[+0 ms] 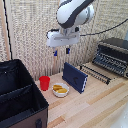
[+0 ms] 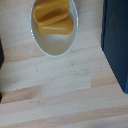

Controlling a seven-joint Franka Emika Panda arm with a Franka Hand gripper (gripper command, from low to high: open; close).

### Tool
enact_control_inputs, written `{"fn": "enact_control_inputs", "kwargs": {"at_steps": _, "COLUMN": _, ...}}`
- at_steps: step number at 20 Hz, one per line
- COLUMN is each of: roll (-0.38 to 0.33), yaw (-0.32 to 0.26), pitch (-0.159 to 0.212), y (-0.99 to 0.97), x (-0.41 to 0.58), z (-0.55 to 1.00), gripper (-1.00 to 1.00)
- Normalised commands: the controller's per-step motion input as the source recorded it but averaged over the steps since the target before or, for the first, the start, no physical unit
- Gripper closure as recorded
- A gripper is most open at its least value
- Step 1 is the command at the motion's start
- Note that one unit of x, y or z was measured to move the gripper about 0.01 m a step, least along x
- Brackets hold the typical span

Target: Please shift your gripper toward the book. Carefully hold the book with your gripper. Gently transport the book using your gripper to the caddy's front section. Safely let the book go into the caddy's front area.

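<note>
Pincer (image 1: 61, 51) hangs open above the book (image 1: 75, 76); we judge it stiff and light, gripped across its upper edge

The table (image 1: 95, 107) is finished in pale wood planks with visible grain and a smooth, matt surface. The caddy (image 1: 20, 97) is made of black, matt, cloth-like material. A matt navy cover is seen on the book (image 1: 75, 76). The bowl (image 2: 54, 37) is glazed white and smooth, and yellow, slightly glossy pieces (image 2: 51, 16) are held in it. The cup (image 1: 44, 83) appears as red plastic. The toaster oven (image 1: 112, 55) is built of black and silvery metal. The gripper (image 1: 61, 51) body is moulded in white, glossy plastic.
</note>
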Motion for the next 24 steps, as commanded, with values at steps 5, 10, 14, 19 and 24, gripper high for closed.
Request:
{"fn": "enact_control_inputs", "kwargs": {"at_steps": 5, "roll": 0.048, "yaw": 0.000, "pitch": 0.017, "y": -0.66, "x": 0.266, "z": -0.17, "gripper": -1.00}}
{"fn": "enact_control_inputs", "kwargs": {"at_steps": 10, "roll": 0.075, "yaw": 0.000, "pitch": 0.000, "y": -0.84, "x": 0.232, "z": -0.18, "gripper": -1.00}}
{"fn": "enact_control_inputs", "kwargs": {"at_steps": 14, "roll": 0.079, "yaw": 0.019, "pitch": 0.002, "y": -0.75, "x": 0.134, "z": -0.18, "gripper": -1.00}}
{"fn": "enact_control_inputs", "kwargs": {"at_steps": 19, "roll": 0.025, "yaw": 0.022, "pitch": 0.034, "y": -0.39, "x": 0.033, "z": -0.25, "gripper": -1.00}}
{"fn": "enact_control_inputs", "kwargs": {"at_steps": 24, "roll": 0.000, "yaw": -0.013, "pitch": 0.042, "y": -0.06, "x": 0.066, "z": -0.33, "gripper": -1.00}}
